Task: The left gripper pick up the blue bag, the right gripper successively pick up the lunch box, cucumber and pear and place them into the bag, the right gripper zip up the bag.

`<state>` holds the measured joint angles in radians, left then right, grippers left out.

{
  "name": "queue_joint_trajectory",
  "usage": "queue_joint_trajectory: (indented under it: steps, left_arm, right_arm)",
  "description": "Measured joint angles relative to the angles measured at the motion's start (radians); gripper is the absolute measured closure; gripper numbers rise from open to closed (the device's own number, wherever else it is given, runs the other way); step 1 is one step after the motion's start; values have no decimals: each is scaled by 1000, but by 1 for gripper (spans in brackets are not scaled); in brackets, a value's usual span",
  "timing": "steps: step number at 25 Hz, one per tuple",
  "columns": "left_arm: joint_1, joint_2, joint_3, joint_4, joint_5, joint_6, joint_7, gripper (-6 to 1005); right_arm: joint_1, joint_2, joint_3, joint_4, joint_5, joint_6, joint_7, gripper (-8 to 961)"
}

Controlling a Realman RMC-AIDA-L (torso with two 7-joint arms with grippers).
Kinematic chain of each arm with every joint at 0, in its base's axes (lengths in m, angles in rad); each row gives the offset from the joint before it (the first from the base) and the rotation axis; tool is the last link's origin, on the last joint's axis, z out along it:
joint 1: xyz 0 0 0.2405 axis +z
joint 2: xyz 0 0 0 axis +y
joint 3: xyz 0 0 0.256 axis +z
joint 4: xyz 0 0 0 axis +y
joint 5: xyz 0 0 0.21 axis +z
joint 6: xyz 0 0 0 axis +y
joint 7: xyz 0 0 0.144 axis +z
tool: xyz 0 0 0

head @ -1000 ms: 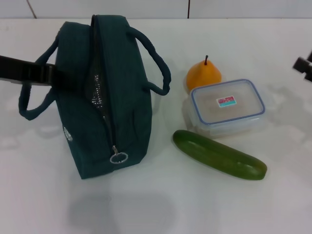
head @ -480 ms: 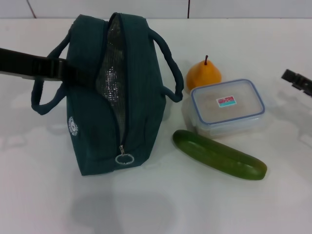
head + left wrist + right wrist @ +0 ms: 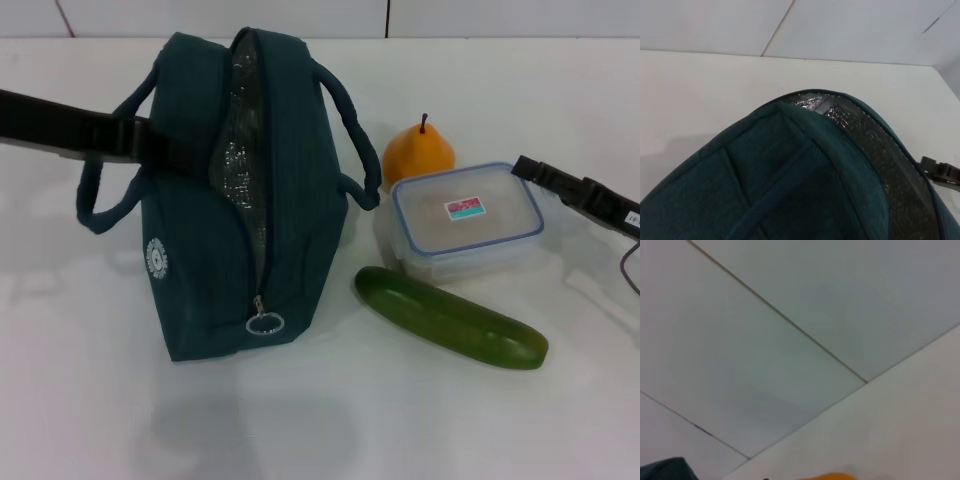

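The blue bag [image 3: 245, 200] stands on the white table at centre left, unzipped, with silver lining [image 3: 240, 160] showing in its mouth. My left gripper [image 3: 165, 150] reaches in from the left and holds the bag's side by the near handle [image 3: 110, 205]. In the left wrist view the bag's fabric [image 3: 790, 175] fills the lower part of the frame. The clear lunch box [image 3: 467, 220] with a blue rim sits to the right of the bag. Behind it is the orange pear [image 3: 418, 152], and the cucumber [image 3: 450, 318] lies in front. My right gripper [image 3: 535, 170] hovers by the box's far right corner.
The zipper pull ring [image 3: 264, 323] hangs at the bag's near end. A cable [image 3: 628, 265] trails off the right arm at the right edge. A tiled wall runs along the table's far edge. The right wrist view shows wall, table and a sliver of pear [image 3: 832, 476].
The bag has shifted right and stands more upright with the left arm, its mouth gaping wider. The right gripper has come in from the right edge to the lunch box's corner.
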<state>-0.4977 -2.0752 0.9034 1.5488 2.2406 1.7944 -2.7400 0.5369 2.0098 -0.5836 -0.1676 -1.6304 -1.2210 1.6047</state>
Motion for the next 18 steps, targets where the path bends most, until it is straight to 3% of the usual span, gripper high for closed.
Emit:
queue_joint_trajectory:
  steps: [18]
  left_arm:
    - [-24, -1, -6, -48, 2, -12, 22, 959]
  right_arm:
    - [-10, -1, -28, 26, 2, -89, 75, 122]
